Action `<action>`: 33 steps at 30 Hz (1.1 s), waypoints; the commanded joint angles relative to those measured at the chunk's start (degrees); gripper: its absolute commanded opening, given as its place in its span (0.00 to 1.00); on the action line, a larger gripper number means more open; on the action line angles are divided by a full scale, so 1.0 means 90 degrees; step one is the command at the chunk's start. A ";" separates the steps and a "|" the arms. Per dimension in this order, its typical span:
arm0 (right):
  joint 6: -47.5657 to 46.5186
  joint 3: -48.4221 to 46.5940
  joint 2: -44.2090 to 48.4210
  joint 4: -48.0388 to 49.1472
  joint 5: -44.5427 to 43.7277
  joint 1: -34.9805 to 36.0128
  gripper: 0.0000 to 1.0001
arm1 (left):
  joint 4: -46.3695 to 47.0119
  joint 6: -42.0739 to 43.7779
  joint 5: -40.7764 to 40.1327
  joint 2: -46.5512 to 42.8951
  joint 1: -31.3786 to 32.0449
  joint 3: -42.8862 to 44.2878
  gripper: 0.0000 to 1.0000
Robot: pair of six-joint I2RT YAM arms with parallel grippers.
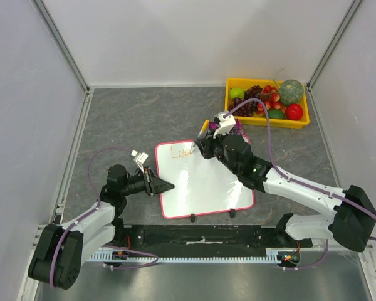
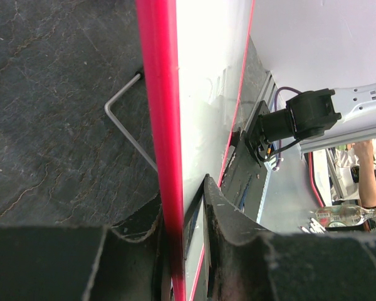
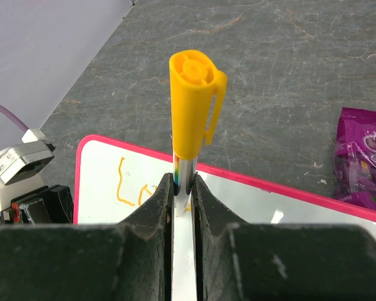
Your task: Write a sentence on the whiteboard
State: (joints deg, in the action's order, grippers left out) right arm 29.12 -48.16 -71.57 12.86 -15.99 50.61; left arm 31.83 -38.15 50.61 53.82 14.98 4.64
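Pink-red framed whiteboard in the middle of the grey surface, between the two arms. Left jaws closed narrowly on its left frame edge. Right jaws clamped tight on a yellow-capped marker, cap up, tip hidden behind the jaws, at the far edge of the board. Orange sentence only partly readable: "Lo", the rest covered by the right arm. Far right, yellow tray of fruit.

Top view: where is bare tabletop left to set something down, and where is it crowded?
Bare tabletop spans the far left, from the whiteboard out to the yellow fruit bin. A smaller patch lies between bin and right arm. Crowded: the board's far edge, with the right gripper, marker and purple packet.
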 commanded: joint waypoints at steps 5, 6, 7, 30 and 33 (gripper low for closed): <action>-0.0023 0.0254 0.0237 -0.0130 -0.0167 -0.0028 0.00 | -0.0041 0.0274 -0.0272 0.0006 0.0034 0.0021 0.02; -0.0023 0.0263 0.0247 -0.0140 -0.0186 -0.0028 0.00 | -0.0051 0.0274 -0.0281 -0.0004 0.0025 0.0021 0.02; -0.0033 0.0273 0.0257 -0.0140 -0.0206 -0.0028 0.00 | -0.0041 0.0274 -0.0282 -0.0004 0.0025 0.0021 0.02; 0.0182 0.0214 0.1164 -0.0140 0.0106 -0.0194 0.00 | -0.0051 0.0264 -0.0272 -0.0043 0.0034 0.0002 0.02; 0.0250 0.0351 0.1535 -0.0198 0.0194 -0.0272 0.00 | -0.0061 0.0264 -0.0281 -0.0043 0.0025 0.0002 0.02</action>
State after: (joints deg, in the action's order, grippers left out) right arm 30.09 -46.02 -62.70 10.61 -15.42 48.86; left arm 31.86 -38.15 50.68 53.69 14.98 4.64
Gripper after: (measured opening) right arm 0.178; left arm 0.269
